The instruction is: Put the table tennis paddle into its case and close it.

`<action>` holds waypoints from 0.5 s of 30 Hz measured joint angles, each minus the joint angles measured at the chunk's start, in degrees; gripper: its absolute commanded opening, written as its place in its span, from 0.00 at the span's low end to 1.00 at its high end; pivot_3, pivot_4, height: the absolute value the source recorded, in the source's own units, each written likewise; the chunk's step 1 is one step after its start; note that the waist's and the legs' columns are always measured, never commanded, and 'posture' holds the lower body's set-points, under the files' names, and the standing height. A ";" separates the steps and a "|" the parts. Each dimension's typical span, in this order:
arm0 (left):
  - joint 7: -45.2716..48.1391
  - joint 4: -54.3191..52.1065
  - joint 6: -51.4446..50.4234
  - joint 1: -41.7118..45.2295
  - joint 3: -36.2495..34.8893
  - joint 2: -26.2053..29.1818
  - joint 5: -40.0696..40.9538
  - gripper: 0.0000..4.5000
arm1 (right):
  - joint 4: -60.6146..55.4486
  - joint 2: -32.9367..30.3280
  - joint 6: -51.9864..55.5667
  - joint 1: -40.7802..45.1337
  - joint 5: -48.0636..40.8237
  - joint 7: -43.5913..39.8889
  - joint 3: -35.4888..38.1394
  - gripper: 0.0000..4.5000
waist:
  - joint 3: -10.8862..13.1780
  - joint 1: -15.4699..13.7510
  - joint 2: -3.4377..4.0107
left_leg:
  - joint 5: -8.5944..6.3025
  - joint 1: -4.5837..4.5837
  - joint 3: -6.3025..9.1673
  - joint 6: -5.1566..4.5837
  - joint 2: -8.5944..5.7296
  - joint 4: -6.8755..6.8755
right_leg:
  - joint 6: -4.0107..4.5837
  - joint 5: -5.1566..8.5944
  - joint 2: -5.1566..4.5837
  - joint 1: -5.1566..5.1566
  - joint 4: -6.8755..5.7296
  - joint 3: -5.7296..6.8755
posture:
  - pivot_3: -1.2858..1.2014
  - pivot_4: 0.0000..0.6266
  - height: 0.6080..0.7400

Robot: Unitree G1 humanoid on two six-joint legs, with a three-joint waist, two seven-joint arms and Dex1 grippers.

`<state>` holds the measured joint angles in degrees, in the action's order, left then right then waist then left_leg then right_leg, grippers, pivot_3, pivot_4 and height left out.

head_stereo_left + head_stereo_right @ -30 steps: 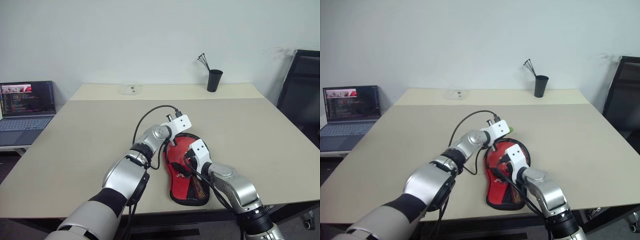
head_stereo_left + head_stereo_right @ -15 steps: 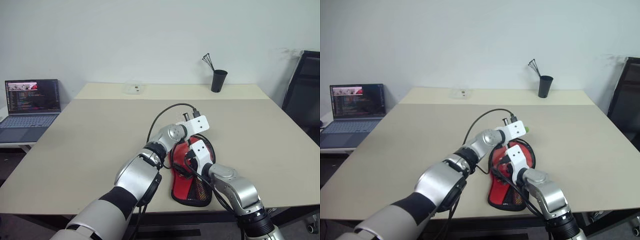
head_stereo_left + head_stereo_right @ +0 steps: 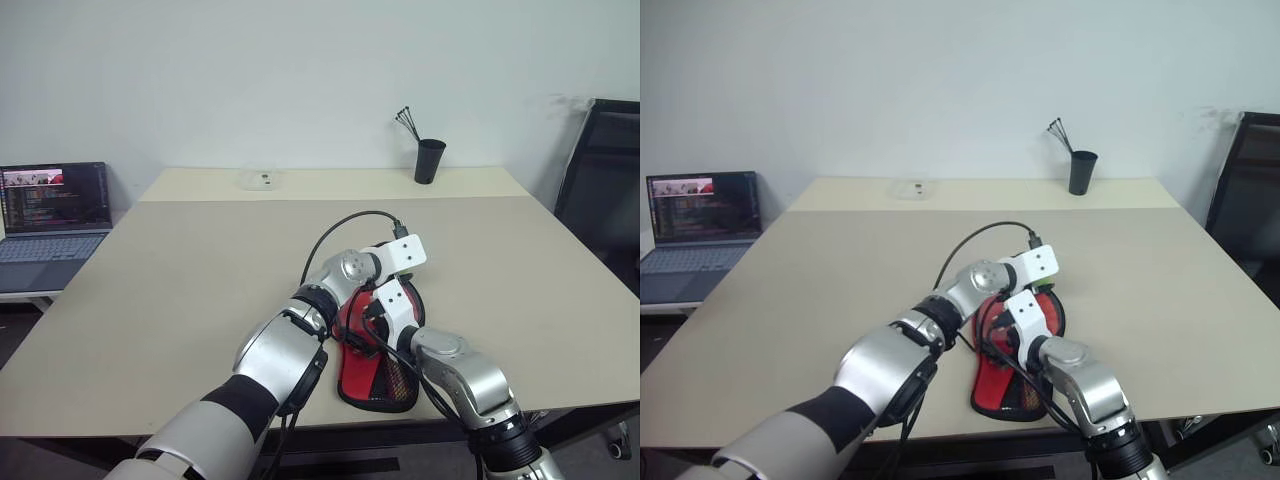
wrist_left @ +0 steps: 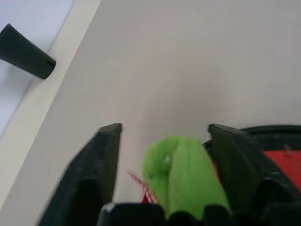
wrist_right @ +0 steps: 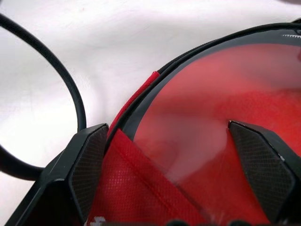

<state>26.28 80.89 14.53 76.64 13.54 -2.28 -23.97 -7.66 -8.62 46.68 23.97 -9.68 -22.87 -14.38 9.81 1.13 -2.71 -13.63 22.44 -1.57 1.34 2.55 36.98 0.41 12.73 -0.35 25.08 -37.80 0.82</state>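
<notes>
The case (image 3: 380,365) lies flat near the table's front edge, red side up, with its black mesh pocket toward me. At its far rounded end my left gripper (image 4: 164,129) stands open, the case's green tag (image 4: 183,169) loose between its fingers. My right gripper (image 5: 167,126) is open just above the case's red face (image 5: 197,117), nothing held. The case's black zip rim (image 5: 188,52) curves past it. The table tennis paddle is hidden.
The beige table (image 3: 180,280) has free room beyond and beside the case. A black cup of sticks (image 3: 429,160) and a small clear dish (image 3: 262,180) stand at the back. A laptop (image 3: 50,215) sits off to the left, a black chair (image 3: 605,180) to the right.
My left gripper has slid right along the case's far rim and then opened, letting go of the green tag. The right arm has kept still.
</notes>
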 measured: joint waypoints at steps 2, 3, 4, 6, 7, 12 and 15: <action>0.64 -0.07 0.12 -0.29 -1.57 0.58 1.55 0.78 | 0.35 0.07 0.03 0.43 -0.06 -0.32 -0.03 1.00 | 0.00 0.33 0.00 | 0.00 -0.01 0.00 0.00 0.00 0.01 | 0.00 0.00 0.00 0.00 -0.01 0.00 | 0.52 0.24 1.00; 0.77 -0.10 0.37 -0.45 -2.53 1.04 2.28 0.78 | 0.40 0.08 0.19 0.63 -0.12 -0.48 -0.01 1.00 | 0.00 0.44 0.00 | 0.00 -0.01 0.00 0.00 0.00 0.01 | 0.00 0.00 0.00 0.00 -0.01 -0.01 | 0.52 0.24 1.00; 0.84 -0.18 0.74 -0.57 -3.45 1.58 3.21 0.78 | 0.33 0.04 0.52 0.79 -0.26 -0.68 0.03 1.00 | 0.00 0.49 0.00 | 0.00 0.00 -0.01 0.00 0.00 0.01 | 0.00 0.00 0.00 0.00 -0.01 -0.01 | 0.52 0.24 1.00; 1.19 -0.70 1.06 -0.61 -5.16 2.77 4.71 0.78 | -0.45 -0.26 1.56 1.04 -0.66 -0.88 0.17 1.00 | 0.00 0.49 0.00 | 0.00 0.01 0.00 0.00 0.00 0.01 | 0.00 0.00 0.00 0.01 -0.02 -0.01 | 0.52 0.24 1.00; 1.85 -1.34 1.36 -0.61 -6.36 3.69 5.96 0.78 | -1.60 -0.74 2.74 1.00 -0.97 -1.14 0.46 1.00 | 0.00 0.49 0.01 | 0.00 0.02 0.00 0.00 0.00 0.00 | 0.00 0.00 0.00 0.02 -0.02 0.00 | 0.52 0.24 1.00; 5.51 -3.72 2.67 -1.01 -11.28 8.79 11.03 0.78 | -8.56 -5.29 9.51 -0.73 -5.05 -4.25 1.92 1.00 | 0.01 0.50 0.02 | 0.00 0.04 0.01 0.01 0.01 0.00 | 0.00 0.00 0.00 0.04 -0.01 0.01 | 0.52 0.24 1.00; 9.78 -5.54 3.02 -3.21 -14.67 12.47 15.27 0.78 | -13.65 -9.13 14.83 -1.76 -8.80 -6.81 3.35 1.00 | 0.03 0.66 0.04 | 0.00 0.05 -0.01 0.01 0.02 0.00 | 0.00 0.00 0.00 0.08 -0.01 0.00 | 0.52 0.24 1.00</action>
<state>36.05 75.35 17.56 73.43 -1.13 10.20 -8.70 -21.31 -17.75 61.50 22.21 -18.48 -29.68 -11.03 9.84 1.79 -2.67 -13.63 22.49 -1.58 1.34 2.58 36.98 0.41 12.72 -0.35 25.16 -37.82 0.81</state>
